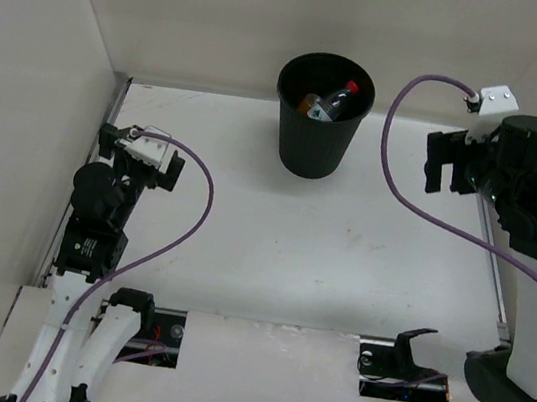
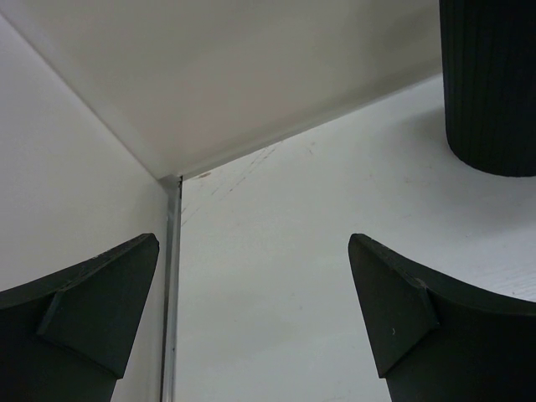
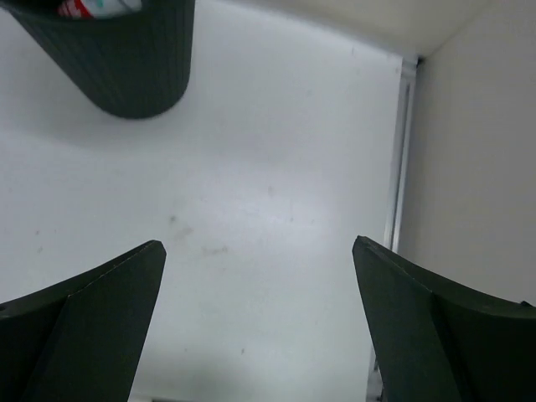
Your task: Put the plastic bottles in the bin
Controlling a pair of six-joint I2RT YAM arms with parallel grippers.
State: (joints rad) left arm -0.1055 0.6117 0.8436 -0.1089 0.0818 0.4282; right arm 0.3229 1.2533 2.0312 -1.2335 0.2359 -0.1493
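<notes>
**Both my jaws wide, bottles down in the bin**

The white table [image 1: 271,252] fills most of the top view, with pale walls [image 1: 206,10] closing it in on the upper, left and right sides.

The bin [image 1: 312,147] stands upright at the upper middle of the top view, close to the far wall. My left wrist view shows its ribbed side in the upper right corner [image 2: 490,84]; my right wrist view shows it in the upper left corner [image 3: 126,59].

My right gripper [image 3: 260,327] sits at the upper right of the top view [image 1: 439,163], off to the right of the bin and apart from it. Its jaws stand wide, with only bare table between them.

My left gripper [image 2: 255,318] is at the left edge of the top view, well apart from the bin. It faces the table's far left corner. Its jaws are also wide and hold nothing.

Inside the bin, the red-capped bottle [image 1: 341,98] lies tilted, cap toward the upper right of the rim. The orange bottle [image 1: 313,107] lies just beside it, to its lower left. My right wrist view catches a scrap of red and white label [image 3: 84,7] just inside the bin's mouth at the top edge of the frame. I cannot make out a third bottle in the dark of the bin.
</notes>
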